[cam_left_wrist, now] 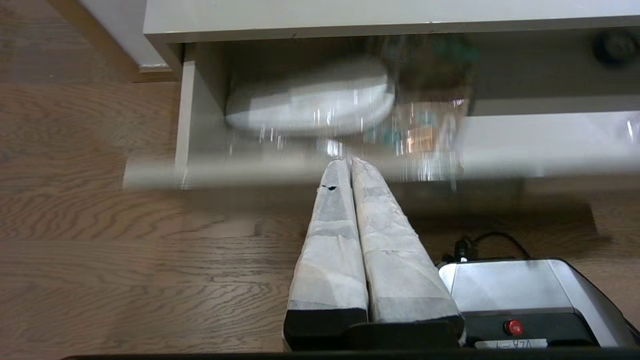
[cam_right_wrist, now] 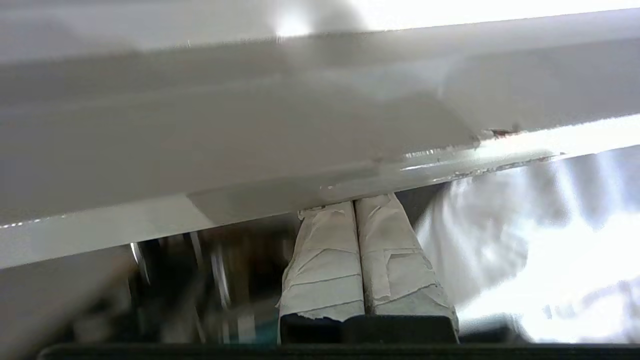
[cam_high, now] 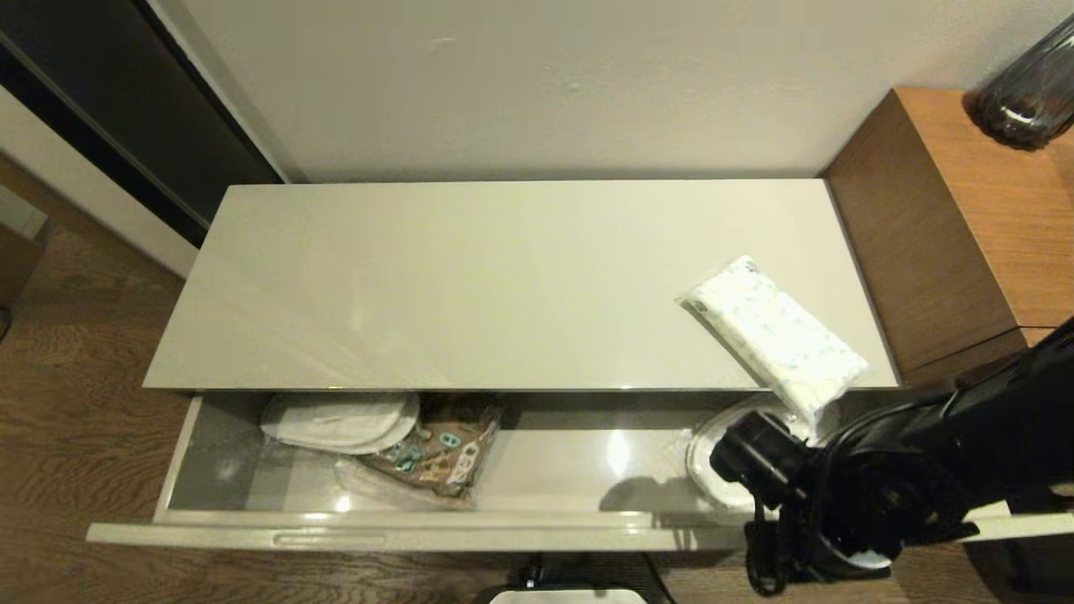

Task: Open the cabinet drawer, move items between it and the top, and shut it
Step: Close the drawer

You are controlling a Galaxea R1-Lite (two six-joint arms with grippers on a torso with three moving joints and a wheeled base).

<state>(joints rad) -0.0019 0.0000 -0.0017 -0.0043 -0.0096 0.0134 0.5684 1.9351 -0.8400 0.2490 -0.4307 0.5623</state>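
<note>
Wide shallow drawer [cam_high: 545,470], glossy grey-beige inside: pulled open below the long glossy cream top panel [cam_high: 470,285]. Right claw [cam_right_wrist: 355,207]: shut, empty, outside the drawer, against its front near the right end. White printed tissue pack [cam_high: 776,335]: lies on the top above and just behind this claw (long axis diagonal, near corner overhanging). Left claw [cam_left_wrist: 349,162]: shut, empty, parked before the drawer.

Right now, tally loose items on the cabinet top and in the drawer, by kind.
tissue pack, on the top: 1
bagged white slippers, drawer left end: 1
brown snack bag, in drawer: 1
clear bag with white contents, drawer right end, partly hidden: 1
dark round thing, drawer back, blurred: 1
Total: 5
</note>
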